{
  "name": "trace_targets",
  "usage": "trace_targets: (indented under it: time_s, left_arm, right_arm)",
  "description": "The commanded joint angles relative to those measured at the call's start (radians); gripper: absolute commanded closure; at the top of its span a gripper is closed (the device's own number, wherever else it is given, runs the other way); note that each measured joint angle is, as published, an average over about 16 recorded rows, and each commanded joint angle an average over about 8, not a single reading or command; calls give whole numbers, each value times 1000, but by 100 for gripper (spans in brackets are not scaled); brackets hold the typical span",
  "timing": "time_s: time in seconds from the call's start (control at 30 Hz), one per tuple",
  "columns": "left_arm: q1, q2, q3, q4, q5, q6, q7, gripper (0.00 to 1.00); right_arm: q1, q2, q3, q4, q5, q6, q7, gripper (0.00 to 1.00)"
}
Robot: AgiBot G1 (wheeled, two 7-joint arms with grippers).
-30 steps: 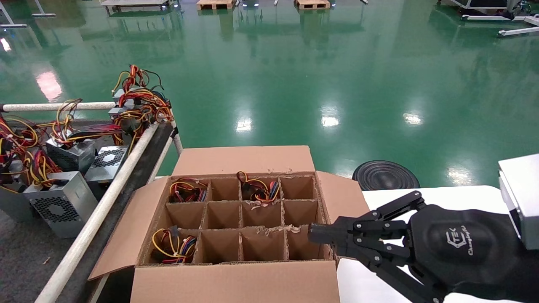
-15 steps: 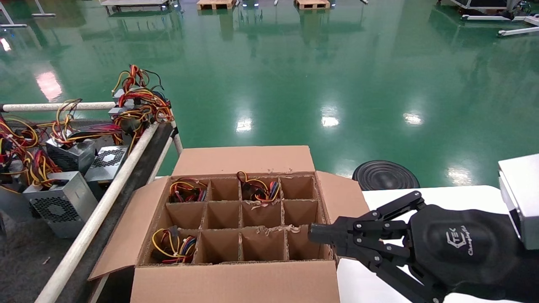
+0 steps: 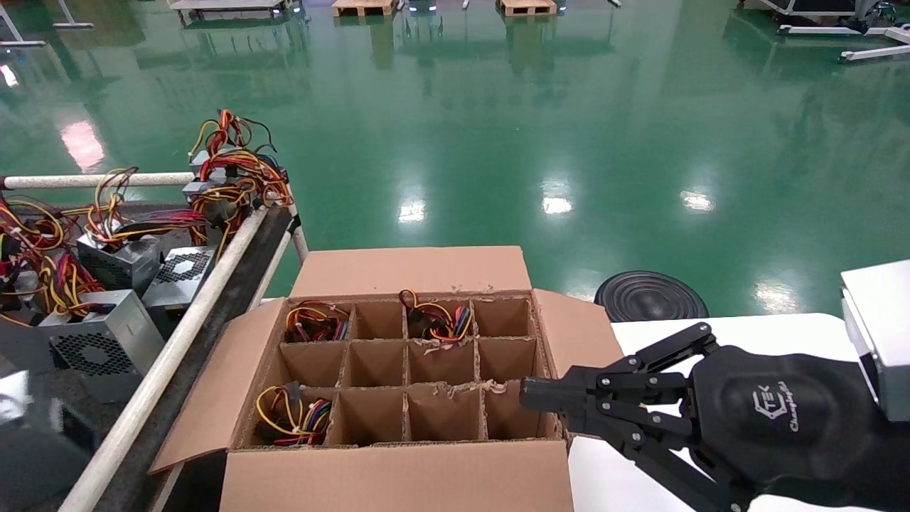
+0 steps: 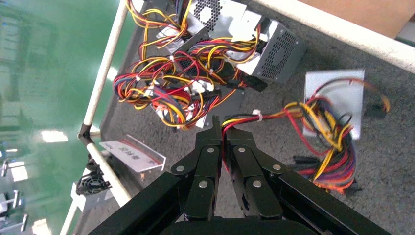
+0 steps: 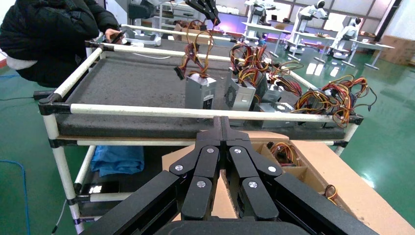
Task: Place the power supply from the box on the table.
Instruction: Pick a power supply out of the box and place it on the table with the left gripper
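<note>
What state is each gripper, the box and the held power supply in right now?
power supply: upright over the table, wires pinched.
left gripper: shut on the power supply's wires.
box: flaps open, three cells showing wires.
right gripper: shut, empty, at the box's right edge.

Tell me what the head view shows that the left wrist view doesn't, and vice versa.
Head view only: the inside of the box, three cells holding wires, and the right pincer, shut, at its right edge. Left wrist view only: the left pincer shut on the wires of the power supply above the table. Both: the other power supplies piled on that table.
</note>
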Motion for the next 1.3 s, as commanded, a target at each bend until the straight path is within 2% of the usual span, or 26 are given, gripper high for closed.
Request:
trace_targets:
  time_s: [0.03, 0.3, 0.33, 0.37, 0.57, 0.6, 0.63, 1.3]
  left_arm:
    - [8, 5, -11, 18, -2, -4, 11, 100]
    - [24, 14, -35, 72, -13, -25, 48, 100]
    - [26, 15, -38, 81, -16, -29, 54, 95]
    - [28, 16, -41, 89, -18, -33, 60, 86]
    - [34, 20, -53, 134, -34, -59, 91, 11]
    - [34, 21, -54, 140, -37, -64, 95, 3]
    - [35, 21, -55, 146, -39, -68, 99, 0]
    - [36, 39, -60, 259, -63, -117, 129, 0]
  right_arm:
    - [0, 0, 0, 0, 0, 0, 0, 100]
    - [0, 0, 0, 0, 0, 0, 0, 100]
    - [0, 0, 0, 0, 0, 0, 0, 100]
    - [0, 0, 0, 0, 0, 0, 0, 100]
    - [0, 0, 0, 0, 0, 0, 0, 100]
    - [0, 0, 0, 0, 0, 0, 0, 100]
    - [0, 0, 0, 0, 0, 0, 0, 100]
    - [0, 0, 0, 0, 0, 0, 0, 100]
